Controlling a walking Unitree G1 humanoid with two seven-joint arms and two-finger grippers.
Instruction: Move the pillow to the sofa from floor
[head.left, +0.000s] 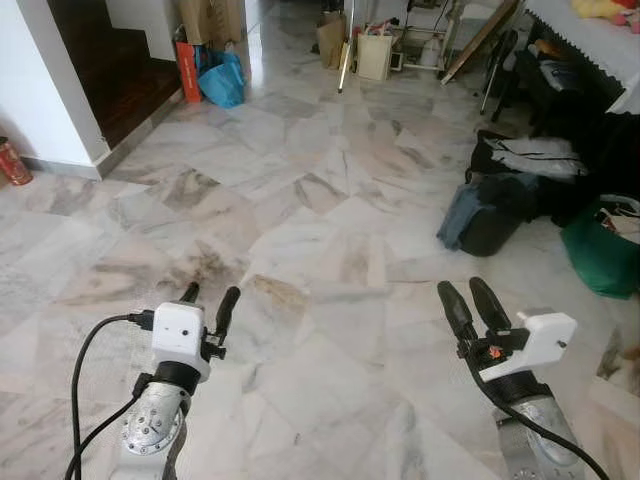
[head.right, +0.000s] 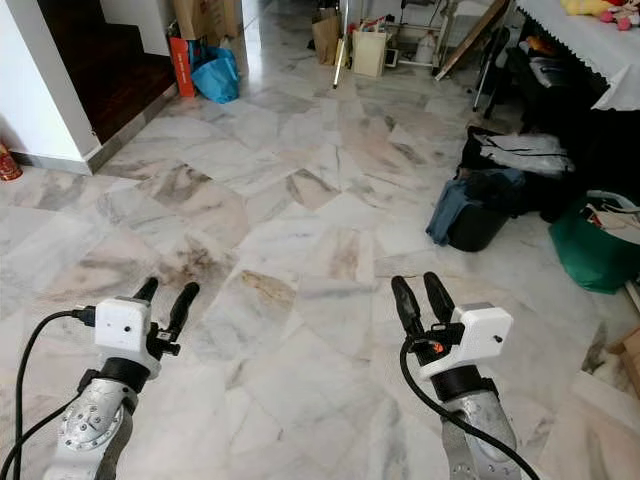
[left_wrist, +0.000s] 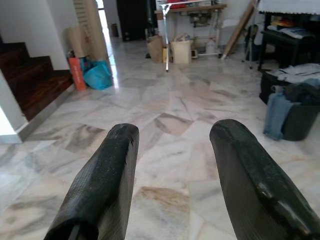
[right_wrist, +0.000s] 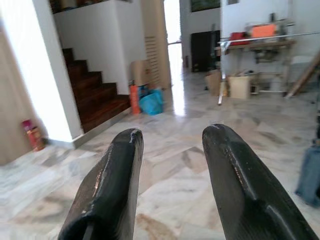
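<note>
My left gripper (head.left: 208, 294) is held out low over the marble floor (head.left: 300, 230), open, with nothing between its fingers (left_wrist: 102, 185). My right gripper (head.left: 470, 296) is held out the same way on the other side, also open and empty, its fingers (right_wrist: 235, 180) pointing across the room toward the back. Both grippers hang above bare marble tiles.
Dark wooden stairs (head.left: 120, 70) rise at the far left beside a white wall. A blue bag (head.left: 222, 80) and an orange box (head.left: 187, 68) stand by them. Paper bags (head.left: 375, 55) sit at the back. A black bag with clothes (head.left: 500, 205) and a green bag (head.left: 600, 250) lie at the right.
</note>
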